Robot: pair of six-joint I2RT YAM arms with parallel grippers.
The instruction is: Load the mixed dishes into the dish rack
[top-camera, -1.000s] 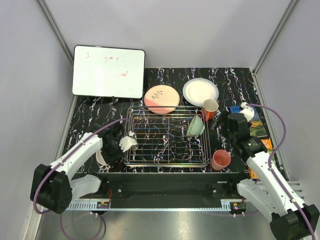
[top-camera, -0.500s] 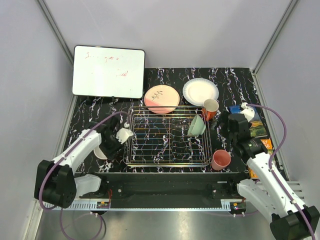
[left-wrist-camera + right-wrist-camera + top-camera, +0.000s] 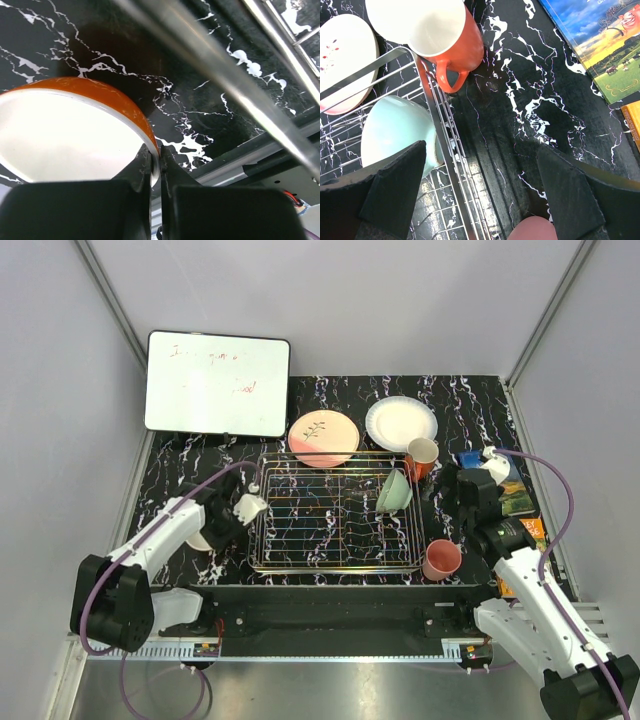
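Seen from above, the left gripper [image 3: 218,528] has crept up the frame since a second ago. It carries the white-inside orange bowl [image 3: 198,540] beside the left edge of the dish rack [image 3: 335,566]. The right gripper [image 3: 447,502] has barely shifted.

The left wrist view shows its fingers [image 3: 145,167] nipped narrow on the bowl's rim.

In the right wrist view the fingers [image 3: 395,175] are spread wide. The orange mug [image 3: 440,25] stands just outside the rack, and the pale green bowl [image 3: 395,135] sits inside it.

Dish rack [image 3: 330,567] at table centre, pale green bowl [image 3: 392,491] tilted inside its right end. Outside the rack: orange mug [image 3: 420,457] at far-right corner, pink cup [image 3: 440,560] near-right, pink-cream plate [image 3: 323,437] and white plate [image 3: 401,423] behind. Left gripper [image 3: 218,530] at rack's left edge, over white-inside orange bowl [image 3: 200,541].
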